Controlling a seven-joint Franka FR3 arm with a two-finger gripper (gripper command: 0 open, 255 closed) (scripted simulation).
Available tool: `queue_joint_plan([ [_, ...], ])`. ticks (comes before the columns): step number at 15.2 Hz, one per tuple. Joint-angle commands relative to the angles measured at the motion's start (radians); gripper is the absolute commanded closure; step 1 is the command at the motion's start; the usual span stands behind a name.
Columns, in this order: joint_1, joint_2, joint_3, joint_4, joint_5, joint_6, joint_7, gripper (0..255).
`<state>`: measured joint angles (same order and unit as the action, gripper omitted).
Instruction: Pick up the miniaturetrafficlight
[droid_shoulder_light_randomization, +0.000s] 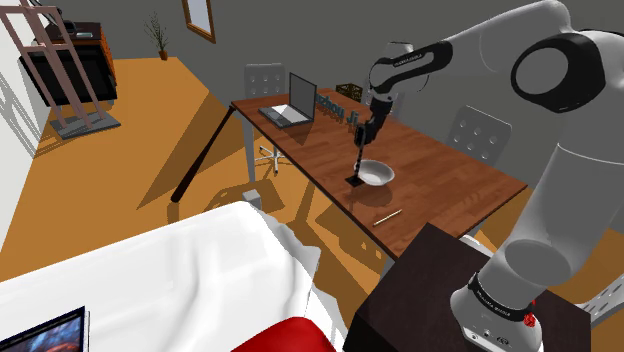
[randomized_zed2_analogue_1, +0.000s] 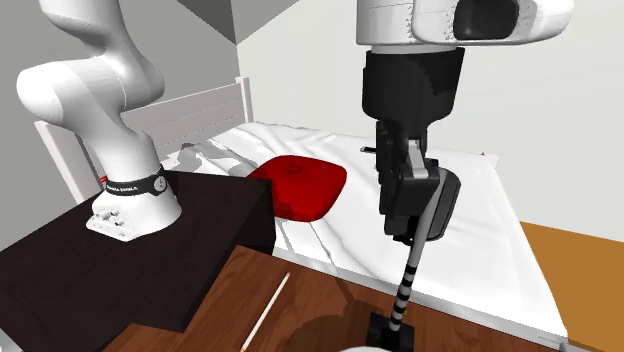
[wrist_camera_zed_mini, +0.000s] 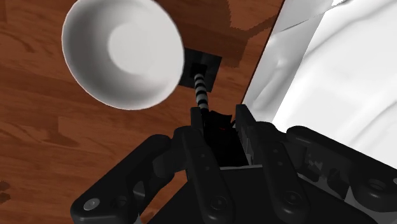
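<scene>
The miniature traffic light has a black head, a black-and-white striped pole and a flat black square base. It stands upright beside a white bowl near the wooden table's edge. My gripper is directly above it, shut on the black head, which sits clasped between the two fingers. In the second exterior view the gripper holds the top of the pole and the base hangs at table level. Whether the base touches the table I cannot tell.
The brown table also carries an open laptop, small items at the far side and a thin pale stick. Grey chairs flank it. A white bed with a red cushion lies past the table edge.
</scene>
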<state>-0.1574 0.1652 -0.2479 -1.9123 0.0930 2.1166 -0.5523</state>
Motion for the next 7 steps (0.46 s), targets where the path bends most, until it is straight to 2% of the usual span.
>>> queue_joint_plan([
  [1, 0.001, -0.01, 0.0, 0.017, -0.004, -0.027, 0.005, 255],
  [7, 0.002, -0.027, -0.001, 0.053, -0.011, -0.078, 0.01, 255],
])
